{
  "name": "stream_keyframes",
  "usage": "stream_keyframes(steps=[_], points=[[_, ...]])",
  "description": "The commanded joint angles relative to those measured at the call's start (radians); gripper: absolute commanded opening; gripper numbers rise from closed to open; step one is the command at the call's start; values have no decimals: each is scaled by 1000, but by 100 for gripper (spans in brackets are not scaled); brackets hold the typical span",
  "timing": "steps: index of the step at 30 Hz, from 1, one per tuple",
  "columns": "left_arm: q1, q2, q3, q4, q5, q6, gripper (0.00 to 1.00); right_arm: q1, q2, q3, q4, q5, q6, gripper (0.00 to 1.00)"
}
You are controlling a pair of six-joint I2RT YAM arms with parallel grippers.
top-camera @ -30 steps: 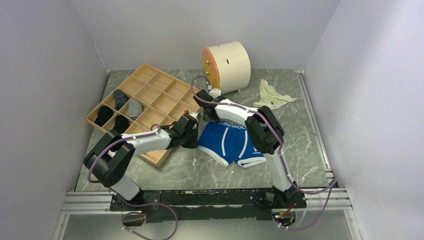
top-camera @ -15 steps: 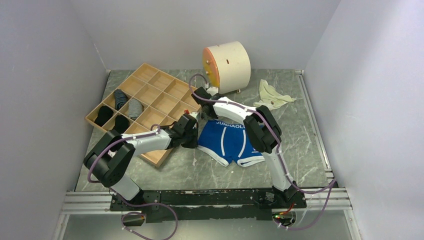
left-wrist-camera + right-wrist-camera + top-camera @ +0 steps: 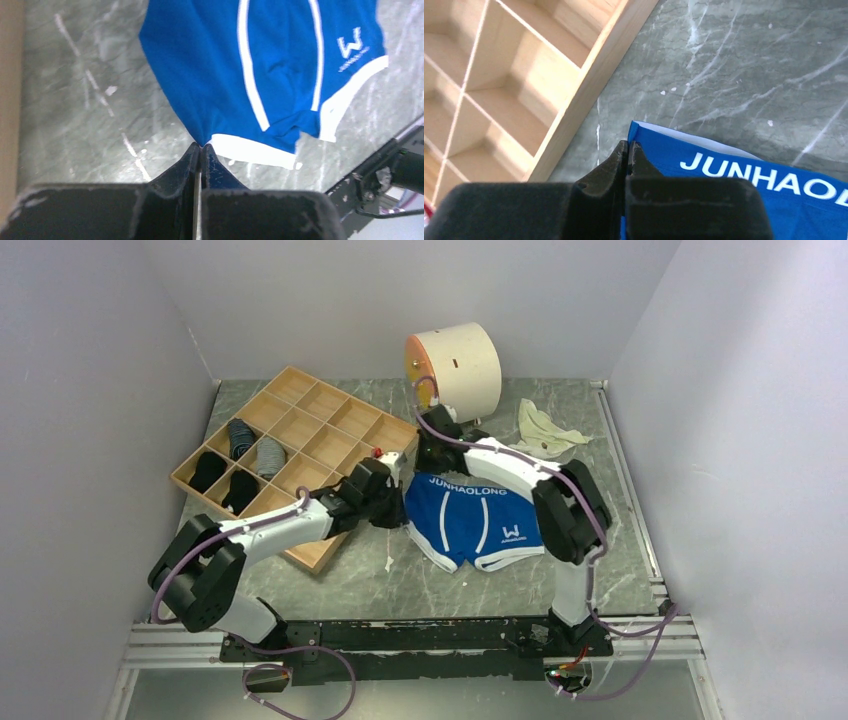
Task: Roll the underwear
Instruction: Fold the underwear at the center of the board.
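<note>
The blue underwear (image 3: pixel 475 520), with white trim and a lettered waistband, lies spread on the grey marble table, waistband toward the back. My left gripper (image 3: pixel 402 512) is at its left edge. In the left wrist view that gripper (image 3: pixel 201 146) is shut on the corner of the left leg hem of the underwear (image 3: pixel 280 65). My right gripper (image 3: pixel 420 472) reaches down to the waistband's left corner. The right wrist view shows it (image 3: pixel 628 145) shut on that corner of the underwear (image 3: pixel 734 185), beside the letters.
A wooden compartment tray (image 3: pixel 300 405) sits at the left, close to both grippers, with dark socks (image 3: pixel 240 445) in some cells; its edge (image 3: pixel 589 95) is right beside the right gripper. A cream cylinder (image 3: pixel 455 365) and a pale cloth (image 3: pixel 545 430) lie at the back.
The right gripper has shut on the waistband corner. Both arms have moved up, and the underwear's right leg is now uncovered.
</note>
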State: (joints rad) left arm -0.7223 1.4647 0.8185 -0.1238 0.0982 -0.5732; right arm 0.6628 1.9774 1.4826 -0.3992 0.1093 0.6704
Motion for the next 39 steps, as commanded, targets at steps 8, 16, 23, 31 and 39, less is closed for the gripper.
stream_keyframes(steps=[8, 16, 23, 31, 39], points=[[-164, 46, 154, 70, 140, -72, 5, -239, -297, -433, 441, -417, -21, 0], [-283, 187, 352, 56, 155, -109, 5, -438, -386, -606, 479, -564, -78, 0], [-346, 363, 535, 14, 185, -124, 5, -586, -399, -667, 470, -656, -123, 0], [-387, 526, 755, -63, 200, -128, 5, -701, -383, -666, 415, -653, -182, 0], [-394, 618, 820, -19, 251, -165, 5, -725, -307, -599, 303, -590, -200, 0]])
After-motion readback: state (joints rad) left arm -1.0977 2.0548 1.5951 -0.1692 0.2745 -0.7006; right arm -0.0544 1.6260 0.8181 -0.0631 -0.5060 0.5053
